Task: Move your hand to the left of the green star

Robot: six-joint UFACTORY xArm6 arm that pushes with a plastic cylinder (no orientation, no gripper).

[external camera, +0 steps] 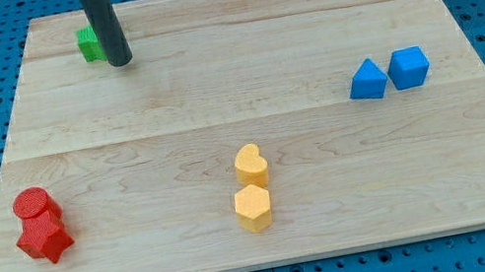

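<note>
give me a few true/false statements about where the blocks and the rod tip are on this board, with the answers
1. My tip is just to the right of the green block, near the view's top left. True.
2. The two blue blocks lie far apart. False: they sit side by side at the view's right.
3. The red blocks are at the view's bottom left. True.
4. The yellow blocks touch the red ones. False: they are near the bottom centre, well apart from them.
5. The rod hides the green block completely. False: most of it shows at the rod's left.
</note>
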